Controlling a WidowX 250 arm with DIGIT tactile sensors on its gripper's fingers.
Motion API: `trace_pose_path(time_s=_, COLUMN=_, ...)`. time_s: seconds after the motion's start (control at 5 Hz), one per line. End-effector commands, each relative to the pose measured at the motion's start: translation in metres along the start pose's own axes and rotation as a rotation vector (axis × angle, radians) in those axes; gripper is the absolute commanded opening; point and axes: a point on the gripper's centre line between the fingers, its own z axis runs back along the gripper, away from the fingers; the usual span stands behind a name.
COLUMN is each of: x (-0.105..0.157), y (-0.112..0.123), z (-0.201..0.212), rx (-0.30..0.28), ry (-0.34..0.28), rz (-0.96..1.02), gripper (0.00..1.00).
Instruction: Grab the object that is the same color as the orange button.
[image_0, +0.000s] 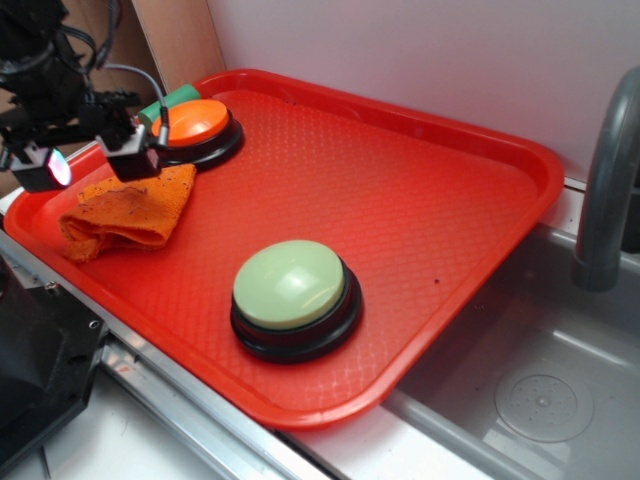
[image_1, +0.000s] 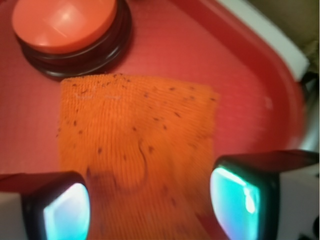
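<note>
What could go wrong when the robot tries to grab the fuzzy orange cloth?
1. The folded orange cloth rag lies flat on the red plastic tray, so the open gripper might pinch only a thin layer and let it slip.
2. The round orange push button sits very near the rag's edge, so a finger could bump it.
</note>
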Motion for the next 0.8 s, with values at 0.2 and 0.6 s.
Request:
trace_pose_path(time_s=0.2, x=0.0034, y=-0.0015, z=-0.0298, rx=-0.035, ry=0.015, rz=0.018, gripper=1.0)
trace_pose_path(time_s=0.6, x=0.0022, y=0.0016, z=-0.0326, rx=-0.027, ry=0.001, rz=0.066, gripper=0.0)
